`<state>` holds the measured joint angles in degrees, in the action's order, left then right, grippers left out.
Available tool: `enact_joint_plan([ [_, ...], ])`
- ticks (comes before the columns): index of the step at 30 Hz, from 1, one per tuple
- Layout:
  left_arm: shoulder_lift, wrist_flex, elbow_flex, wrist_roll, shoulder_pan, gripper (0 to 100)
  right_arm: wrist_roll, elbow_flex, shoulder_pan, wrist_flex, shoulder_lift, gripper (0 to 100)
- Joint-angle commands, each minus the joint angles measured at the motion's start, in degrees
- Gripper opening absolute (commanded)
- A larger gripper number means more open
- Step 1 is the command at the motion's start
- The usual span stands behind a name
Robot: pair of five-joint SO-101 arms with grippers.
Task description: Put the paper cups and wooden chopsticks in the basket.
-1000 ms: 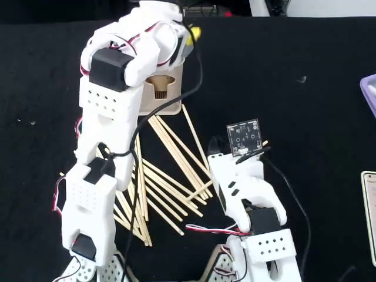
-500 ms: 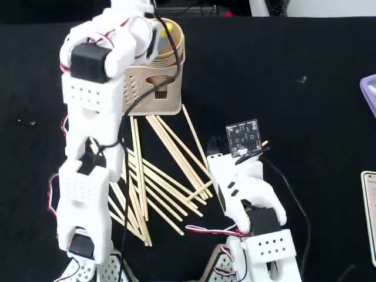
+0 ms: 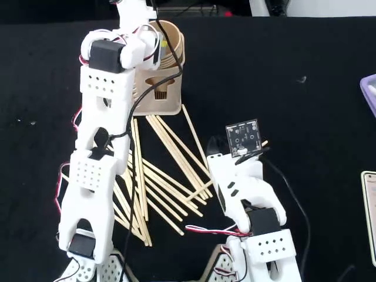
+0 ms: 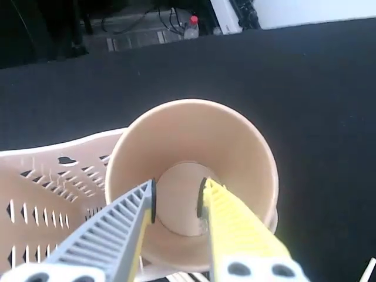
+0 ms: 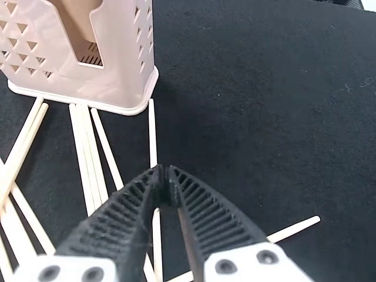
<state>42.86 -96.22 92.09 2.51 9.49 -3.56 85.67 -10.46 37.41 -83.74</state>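
A black table (image 3: 305, 117) carries a pale basket (image 3: 164, 97), with wooden chopsticks (image 5: 87, 154) scattered just beside it.

Light falls evenly from above on the black table (image 3: 305, 117), which swallows nearly every shadow. In the high view my white arms stand bright against it, and a white patch (image 3: 329, 7) glares at the upper right edge. The cup (image 4: 247, 153) glows warm along its rim, and its floor is dimmer between my left fingers (image 4: 229, 223). My black right fingers (image 5: 205, 223) catch a soft sheen on their ribs.
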Motion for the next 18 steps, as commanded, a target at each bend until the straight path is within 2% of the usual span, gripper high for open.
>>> enact_joint_plan([
  [1,-1.1,3.2,3.2,0.3,1.1,16,0.1,-0.1,-0.6,-1.1,-1.0,1.1],
  [10,-8.7,4.6,3.1,0.7,0.8,22,0.1,-0.1,-0.4,-1.1,-1.0,1.1],
  [16,-19.6,-4.5,3.0,0.3,0.5,22,0.1,-0.1,-0.6,-1.1,-1.0,1.1],
  [18,-22.1,-4.8,1.5,0.3,-0.2,22,0.1,-0.1,-0.4,-1.1,-1.0,1.5],
])
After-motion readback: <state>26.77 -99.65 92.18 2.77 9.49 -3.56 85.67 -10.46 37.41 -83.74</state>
